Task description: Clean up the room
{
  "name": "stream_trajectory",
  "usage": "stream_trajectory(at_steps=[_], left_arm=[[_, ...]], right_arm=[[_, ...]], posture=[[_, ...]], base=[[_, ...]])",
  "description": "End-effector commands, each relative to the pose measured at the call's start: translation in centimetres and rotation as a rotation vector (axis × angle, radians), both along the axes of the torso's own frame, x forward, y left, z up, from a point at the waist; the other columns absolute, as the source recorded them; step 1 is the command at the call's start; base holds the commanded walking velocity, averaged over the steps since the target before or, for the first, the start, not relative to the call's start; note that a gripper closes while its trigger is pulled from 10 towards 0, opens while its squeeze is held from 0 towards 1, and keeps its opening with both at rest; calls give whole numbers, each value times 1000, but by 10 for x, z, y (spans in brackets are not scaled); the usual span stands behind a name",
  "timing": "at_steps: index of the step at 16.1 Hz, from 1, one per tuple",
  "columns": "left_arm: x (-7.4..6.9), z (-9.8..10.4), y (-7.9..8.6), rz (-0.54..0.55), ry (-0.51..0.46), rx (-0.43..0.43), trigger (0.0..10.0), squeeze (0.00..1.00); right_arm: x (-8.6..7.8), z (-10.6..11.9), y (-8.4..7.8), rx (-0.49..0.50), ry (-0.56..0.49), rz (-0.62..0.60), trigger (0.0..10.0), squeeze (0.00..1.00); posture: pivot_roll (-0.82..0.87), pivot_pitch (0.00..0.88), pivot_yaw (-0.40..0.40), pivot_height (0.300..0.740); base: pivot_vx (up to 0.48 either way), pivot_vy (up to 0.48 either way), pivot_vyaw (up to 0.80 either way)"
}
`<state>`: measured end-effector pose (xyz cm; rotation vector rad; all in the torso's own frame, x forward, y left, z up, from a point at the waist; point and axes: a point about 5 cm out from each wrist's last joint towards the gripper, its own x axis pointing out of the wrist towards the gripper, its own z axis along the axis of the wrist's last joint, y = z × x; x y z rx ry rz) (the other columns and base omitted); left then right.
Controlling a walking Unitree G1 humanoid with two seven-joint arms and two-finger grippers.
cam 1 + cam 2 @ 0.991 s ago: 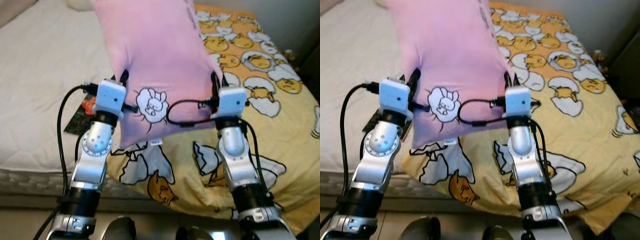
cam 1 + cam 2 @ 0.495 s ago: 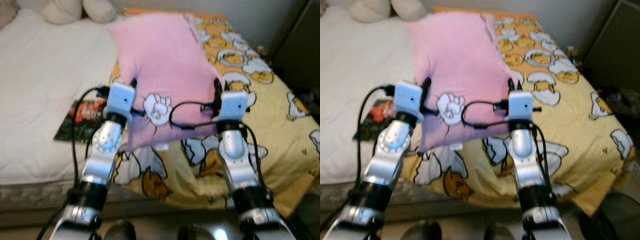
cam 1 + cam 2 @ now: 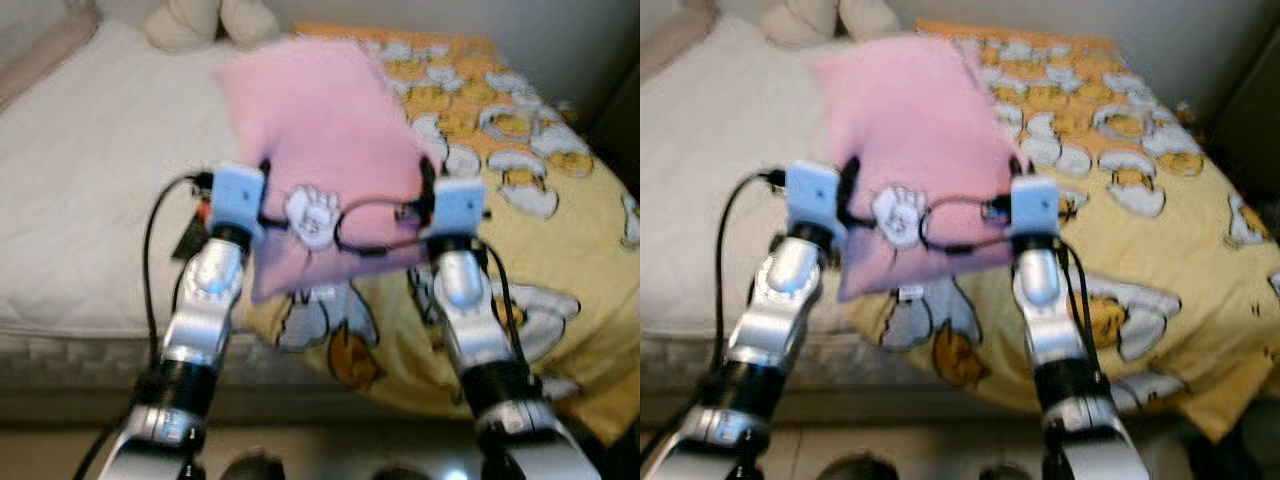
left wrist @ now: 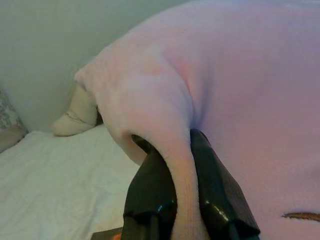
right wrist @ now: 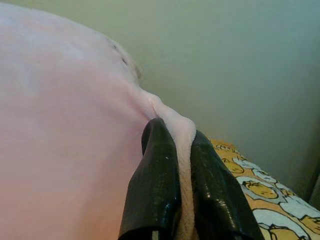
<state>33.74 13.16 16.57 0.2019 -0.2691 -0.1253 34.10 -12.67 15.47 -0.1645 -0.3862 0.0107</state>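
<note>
A big pink pillow (image 3: 320,130) with a white cartoon print hangs in the air over the bed, held between both arms. My left gripper (image 3: 262,178) is shut on the pillow's left edge; a fold of pink cloth (image 4: 175,165) is pinched between its black fingers (image 4: 150,185). On the right edge my right gripper (image 3: 428,180) is shut too, with a ridge of the cloth (image 5: 181,150) squeezed between its fingers (image 5: 157,180). The gripper tips show at the pillow's edges in the eye views.
Below lies a bed with a white sheet (image 3: 90,180) on the left and a yellow duck-print blanket (image 3: 540,200) on the right. A dark book or magazine (image 3: 192,230) lies on the sheet behind my left arm. Cream plush toys (image 3: 215,20) rest at the headboard.
The whole view has shifted and blurred as the camera moved; more of the bed's far end shows. Both grippers still hold the pillow at the same edges.
</note>
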Motion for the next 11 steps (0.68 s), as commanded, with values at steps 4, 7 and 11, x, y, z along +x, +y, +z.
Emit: stream_trajectory(at_steps=[4, 7, 11], left_arm=[[4, 4, 14, 4, 12, -6, 10000, 0], [6, -2, 21, 52, 48, -59, 10000, 0], [4, -12, 31, 109, 83, -90, 10000, 0]], right_arm=[[2, -4, -24, 46, 22, -85, 10000, 0], [3, -6, -25, 36, 34, -75, 10000, 0], [0, -15, -37, 99, 81, -80, 10000, 0]], posture=[[18, 0, -20, 740], [17, 0, -24, 740], [12, 0, -31, 740]], base=[[0, 473, 0], [0, 480, 0], [0, 480, 0]])
